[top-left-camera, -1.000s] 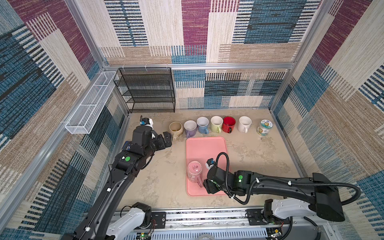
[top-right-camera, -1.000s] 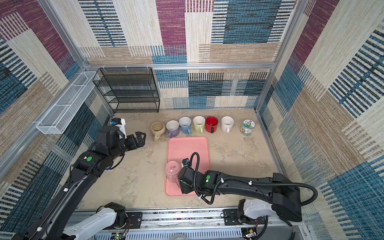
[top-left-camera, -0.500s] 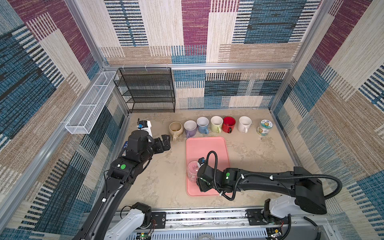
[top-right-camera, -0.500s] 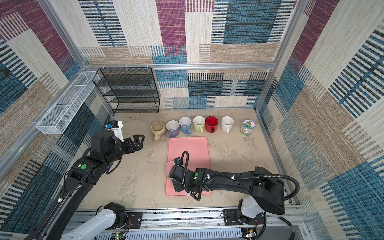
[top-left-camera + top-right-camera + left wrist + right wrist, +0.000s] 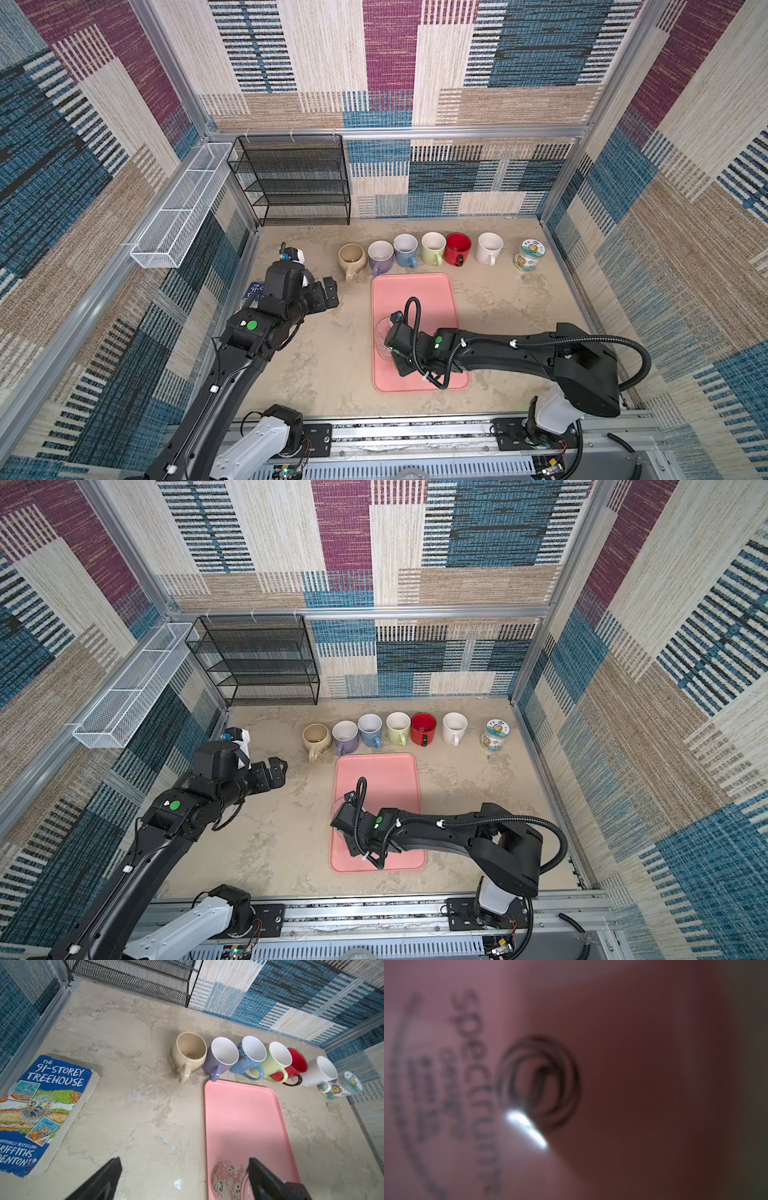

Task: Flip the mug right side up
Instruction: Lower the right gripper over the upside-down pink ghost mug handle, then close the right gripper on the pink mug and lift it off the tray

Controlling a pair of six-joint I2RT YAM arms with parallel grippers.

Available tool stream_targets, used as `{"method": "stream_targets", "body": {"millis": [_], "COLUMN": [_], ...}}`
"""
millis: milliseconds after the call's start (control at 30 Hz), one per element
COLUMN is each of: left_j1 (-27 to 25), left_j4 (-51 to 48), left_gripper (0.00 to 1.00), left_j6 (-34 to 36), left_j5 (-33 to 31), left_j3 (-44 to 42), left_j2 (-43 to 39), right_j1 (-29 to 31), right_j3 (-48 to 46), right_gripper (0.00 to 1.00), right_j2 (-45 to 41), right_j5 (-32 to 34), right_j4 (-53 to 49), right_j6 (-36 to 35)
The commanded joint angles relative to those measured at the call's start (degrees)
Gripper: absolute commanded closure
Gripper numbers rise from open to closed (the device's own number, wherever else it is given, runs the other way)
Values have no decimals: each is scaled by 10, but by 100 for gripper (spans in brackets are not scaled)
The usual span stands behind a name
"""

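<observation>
For flipping, the inverted pink ceramic mug [image 5: 382, 336] was faced base-on by the right gripper [image 5: 392, 347], its fingers' closure not discernible; the left gripper [image 5: 329, 293] was spread wide, unneeded.

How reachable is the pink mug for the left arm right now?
Probably not cleanly: the right arm covers the mug on the tray. Only its left side looks free to the open left gripper.

Both top views look down over the whole tabletop [image 5: 316, 374]. Left wrist faces its far edge; right wrist is very near the pink mug [image 5: 529, 1084].
</observation>
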Motion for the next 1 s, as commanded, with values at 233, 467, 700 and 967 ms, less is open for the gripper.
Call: {"method": "stream_targets", "body": {"millis": [233, 467, 700, 967], "left_j1": [2, 5, 6, 10], "left_j4": [-6, 15, 13, 14], "left_gripper": [0, 0, 0, 0], "left_j6": [35, 50, 53, 54], "left_j5": [27, 62, 69, 75], "left_j3": [1, -17, -17, -20], "left_j2": [5, -11, -2, 0], "right_j1": [-30, -57, -82, -94], "right_j3": [16, 14, 23, 39], "right_gripper": [76, 86, 91, 79], "right_j2": [12, 12, 20, 37], "right_j5": [-5, -5, -10, -16], "right_j4": [0, 8, 19, 25], "right_j6": [-35, -58, -83, -103]}}
